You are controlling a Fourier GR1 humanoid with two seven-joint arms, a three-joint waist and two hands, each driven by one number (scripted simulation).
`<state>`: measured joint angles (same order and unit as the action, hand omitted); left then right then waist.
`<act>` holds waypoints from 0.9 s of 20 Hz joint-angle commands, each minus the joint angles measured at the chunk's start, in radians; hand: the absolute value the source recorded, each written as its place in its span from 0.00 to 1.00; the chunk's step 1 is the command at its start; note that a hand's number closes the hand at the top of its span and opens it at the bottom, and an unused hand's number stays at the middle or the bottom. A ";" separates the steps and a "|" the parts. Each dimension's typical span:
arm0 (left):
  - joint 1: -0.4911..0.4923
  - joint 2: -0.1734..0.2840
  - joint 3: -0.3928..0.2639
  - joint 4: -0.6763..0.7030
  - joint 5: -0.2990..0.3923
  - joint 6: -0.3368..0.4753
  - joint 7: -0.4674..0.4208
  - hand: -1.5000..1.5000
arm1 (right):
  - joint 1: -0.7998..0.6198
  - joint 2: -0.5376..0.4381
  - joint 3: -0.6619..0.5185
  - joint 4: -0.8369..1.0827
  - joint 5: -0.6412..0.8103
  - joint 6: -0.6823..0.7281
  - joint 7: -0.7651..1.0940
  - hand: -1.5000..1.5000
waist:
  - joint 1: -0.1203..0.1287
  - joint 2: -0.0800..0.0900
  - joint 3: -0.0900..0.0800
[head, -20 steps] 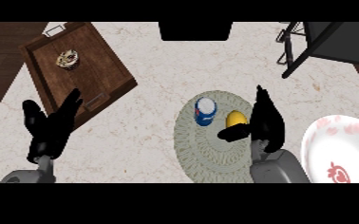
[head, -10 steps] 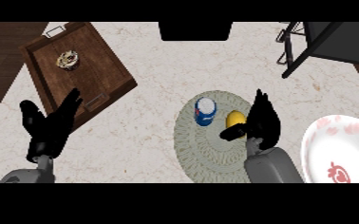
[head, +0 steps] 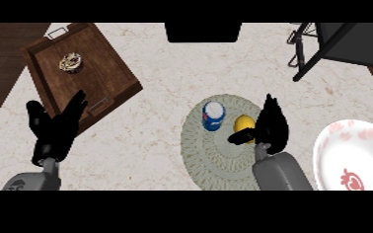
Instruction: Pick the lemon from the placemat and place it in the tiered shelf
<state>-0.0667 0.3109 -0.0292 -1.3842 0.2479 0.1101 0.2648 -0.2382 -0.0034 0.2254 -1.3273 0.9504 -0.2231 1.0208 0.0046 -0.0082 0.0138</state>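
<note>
Pale speckled stone makes up the surface [head: 189, 69], seen from steeply above. On it, toward the lower right, lies a round woven placemat [head: 218, 148], and the lemon [head: 244, 123] sits on the mat's right part; only a small yellow patch of it shows, so its long axis and which way its tip points cannot be told. The right robot hand [head: 268, 126] is just beside the lemon on its right, fingers reaching up past it and the thumb curled in beneath the fruit, partly enclosing it; whether it truly pinches the lemon cannot be told. Left of the lemon, a blue and white can [head: 213, 116] stands upright on the same mat, near the fruit but apart from it. A white plate with red marks [head: 346, 153] lies at the right edge, next to the mat. The black frame of the tiered shelf [head: 320, 47] shows at the upper right, well apart from the lemon. At the upper left sits a dark wooden tray [head: 109, 71] holding a small round object [head: 70, 62]. The left robot hand [head: 58, 126] rests open at the lower left, fingers up, over the tray's near corner.
</note>
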 commanded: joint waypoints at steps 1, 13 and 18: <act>0.020 -0.026 -0.012 0.052 0.002 -0.038 -0.007 0.50 | -0.121 0.003 -0.046 0.124 -0.033 -0.037 0.035 0.00 | 0.005 0.011 -0.014; 0.048 -0.065 0.000 -0.017 -0.038 -0.001 0.030 0.50 | -0.068 0.003 0.078 0.106 -0.125 0.032 -0.140 1.00 | -0.001 0.007 -0.014; 0.032 -0.045 0.016 0.027 -0.017 -0.039 0.018 0.50 | -0.068 -0.242 -0.006 0.113 -0.342 0.309 -0.578 1.00 | -0.010 0.011 -0.013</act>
<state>-0.0520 0.2940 0.0058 -1.4002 0.2183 0.0854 0.2618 -0.3086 -0.1243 0.2415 -1.1912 0.7126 -0.0593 0.6418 0.0017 -0.0081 0.0107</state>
